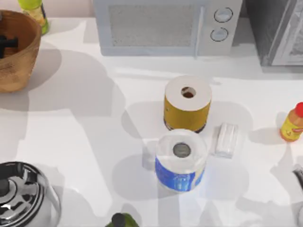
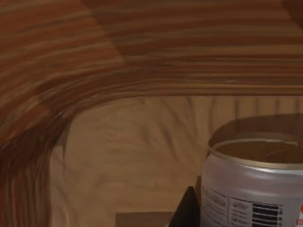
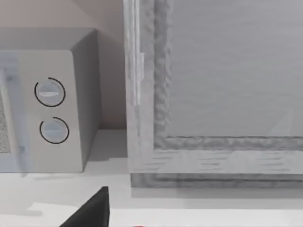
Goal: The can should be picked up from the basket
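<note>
Worktop (image 1: 94, 142): white, carrying everything; a microwave (image 1: 161, 26) stood along its far edge.
Basket (image 1: 21, 52): brown, wood-like, at the worktop's far left corner, its wall curving close around the left wrist view.
Steel pot (image 1: 26, 198): shiny, at the near left corner, well apart from the basket.
Paper rolls: a gold-wrapped roll (image 1: 187, 103) mid-worktop, a blue-wrapped roll (image 1: 181, 161) just nearer the front edge; both clear of the basket.
Can (image 2: 253, 184): upright inside the basket's hollow, silvery rim and printed side close before the left wrist camera.
Left pincer (image 1: 5, 45): down inside the basket, beside the can; one dark fingertip (image 2: 187, 210) showed next to the can's side. Whether it was open or gripping, I could not tell.
Right pincer: parked at the near right edge; state could not be told.
Step in hand: probably closing on the can. Best grip squarely on the side below the rim, then lift straight up.
In the way: the basket's thick rim and deep wall; a tilted lift could snag.
</note>
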Controlling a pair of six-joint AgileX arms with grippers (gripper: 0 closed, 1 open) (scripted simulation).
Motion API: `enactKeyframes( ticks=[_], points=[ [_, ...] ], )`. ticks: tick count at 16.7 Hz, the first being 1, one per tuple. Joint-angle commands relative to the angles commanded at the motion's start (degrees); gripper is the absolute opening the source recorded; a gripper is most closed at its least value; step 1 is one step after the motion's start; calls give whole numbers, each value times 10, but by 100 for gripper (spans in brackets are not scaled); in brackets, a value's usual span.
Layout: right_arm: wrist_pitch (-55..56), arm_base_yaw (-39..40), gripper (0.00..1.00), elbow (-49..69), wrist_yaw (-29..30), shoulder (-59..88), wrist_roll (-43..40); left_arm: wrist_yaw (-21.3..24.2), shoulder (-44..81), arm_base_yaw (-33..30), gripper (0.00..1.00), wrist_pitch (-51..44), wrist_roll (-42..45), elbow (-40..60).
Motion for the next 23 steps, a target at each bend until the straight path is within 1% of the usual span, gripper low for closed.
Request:
enactKeyframes(
  ticks=[4, 6, 9, 12, 16, 23],
  points=[
    [0, 0, 100, 0, 0, 0, 0, 5, -32, 1, 0, 15, -9, -29],
    [0, 0, 100, 0, 0, 0, 0, 9, -81, 1, 0, 36, -19, -73],
    [0, 0, 100, 0, 0, 0, 0, 13, -186, -3, 0, 79, -36, -171],
    [0, 0, 100, 0, 0, 0, 0, 9, -334, -10, 0, 136, -52, -300],
    [0, 0, 100, 0, 0, 0, 0, -5, -557, -28, 0, 233, -71, -502],
    [0, 0, 100, 0, 0, 0, 0, -28, -1041, -78, 0, 428, -94, -891]
  ],
)
